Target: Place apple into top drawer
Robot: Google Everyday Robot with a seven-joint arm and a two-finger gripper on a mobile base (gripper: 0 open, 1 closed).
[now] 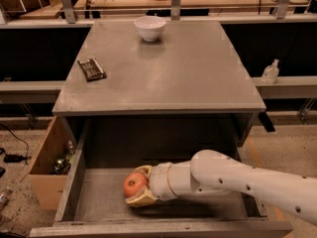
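Note:
The top drawer [89,207] is pulled open below the grey cabinet top. My white arm reaches in from the right, low over the drawer's flat grey bottom. My gripper [137,187] is opening around the red-orange apple [133,184], its tan fingers [141,198] above and below the fruit. The apple is inside the drawer, left of centre, at or just above the floor; I cannot tell whether it touches.
A white bowl [150,28] stands at the back of the cabinet top [198,73]. A dark snack bar [91,69] lies on its left side. A tan cardboard box [44,175] with items sits on the floor left of the drawer. A clear bottle [270,72] stands at right.

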